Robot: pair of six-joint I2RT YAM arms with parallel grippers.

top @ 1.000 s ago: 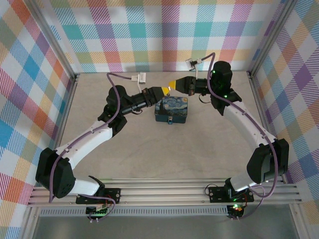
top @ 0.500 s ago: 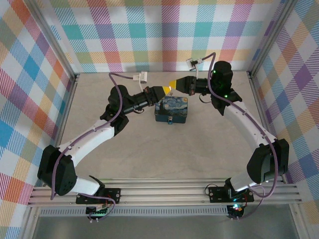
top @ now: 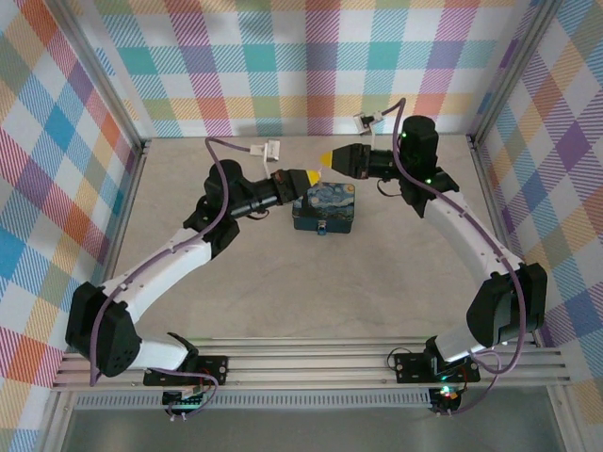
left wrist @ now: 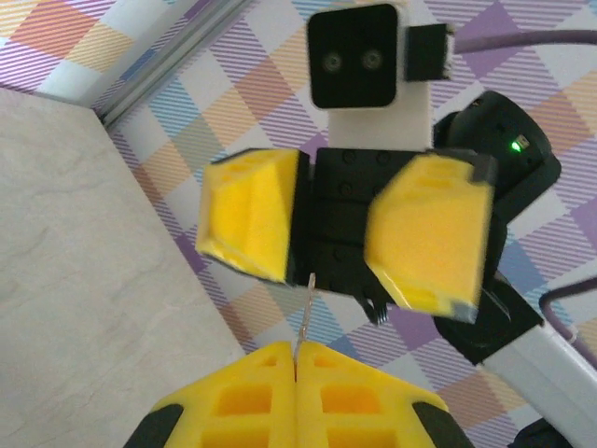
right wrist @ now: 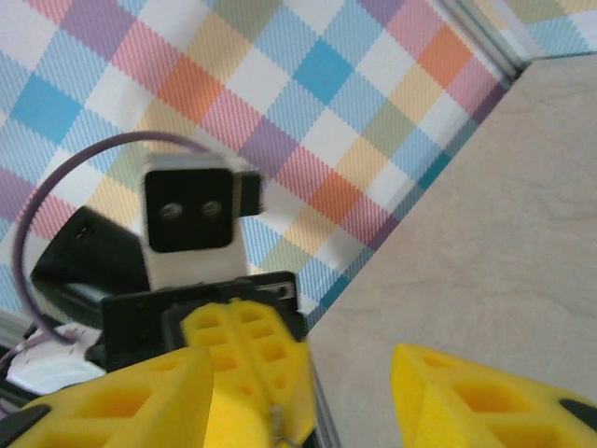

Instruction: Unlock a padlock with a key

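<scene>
Here the bench (top: 283,282) carries a dark-blue painted box (top: 325,207), and the small blue padlock (top: 322,229) sits at the near edge of the box. Near its far-left corner, the left gripper (left wrist: 296,359) is closed on the thin key (left wrist: 306,303). The key points toward the right gripper (left wrist: 331,229), whose fingers stand wide apart.

Bright even light, soft faint shadows, sharp overhead view, wrist views soft, right one blurred
</scene>
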